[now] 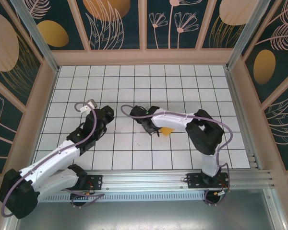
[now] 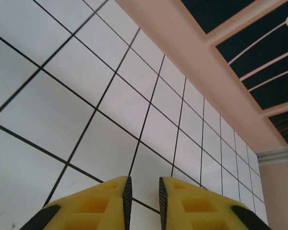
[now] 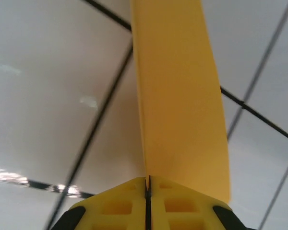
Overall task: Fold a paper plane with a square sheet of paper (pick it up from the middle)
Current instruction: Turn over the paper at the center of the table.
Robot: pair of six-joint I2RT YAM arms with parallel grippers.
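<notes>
Being pinched by the closed right gripper (image 3: 147,181), right of centre, the sheet of paper could be dropped or creased if that grip is eased; the left gripper (image 2: 143,187) is narrowly parted, empty.

- Lettering, labels, brand marks, numbers, signs: none can be read.
- Wall panels (image 1: 110,19): painted leaf and flower drawings, not writing.
- White floor tiles (image 2: 53,110): a plain black grid of lines, unmarked.
- Orange-yellow paper (image 3: 177,96): plain face, unprinted.
</notes>
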